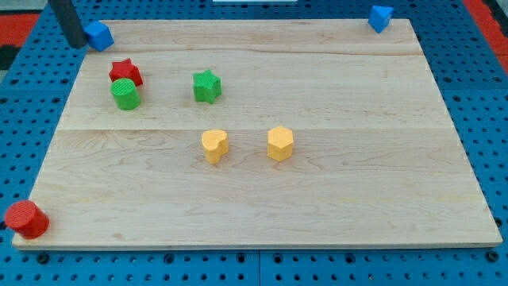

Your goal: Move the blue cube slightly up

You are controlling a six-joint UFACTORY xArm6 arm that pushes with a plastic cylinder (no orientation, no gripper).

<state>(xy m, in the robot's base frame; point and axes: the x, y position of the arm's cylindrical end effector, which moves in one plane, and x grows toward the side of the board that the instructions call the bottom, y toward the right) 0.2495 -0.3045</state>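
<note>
My tip (74,44) sits at the table's (262,199) top-left corner, right against the left side of the blue cube (100,36); the dark rod rises from there out of the view's top edge. There are no fingers on this rod, so nothing is grasped; it only presses sideways.

The blue cube stands at the very top-left corner, at or just over the table's top edge, with almost no board left above it. Room opens to its right along the top edge and below it.

A second blue block (380,17), of unclear shape, sits at the top-right corner, also on the edge and partly past it.

Below the blue cube, the red star (125,72) and the green cylinder (125,94) touch each other, the cylinder just under the star. Both lie near the table's left edge. The green star (206,86) stands apart to their right.

Near the middle, the yellow heart (214,145) and the yellow hexagon (280,144) stand side by side with a gap between them.

The red cylinder (26,219) sits at the bottom-left corner, hanging over the edge.

The table's right half and its whole bottom strip carry no blocks but the second blue block, the yellow hexagon and the red cylinder. Around the table lies a blue pegboard (476,87).
</note>
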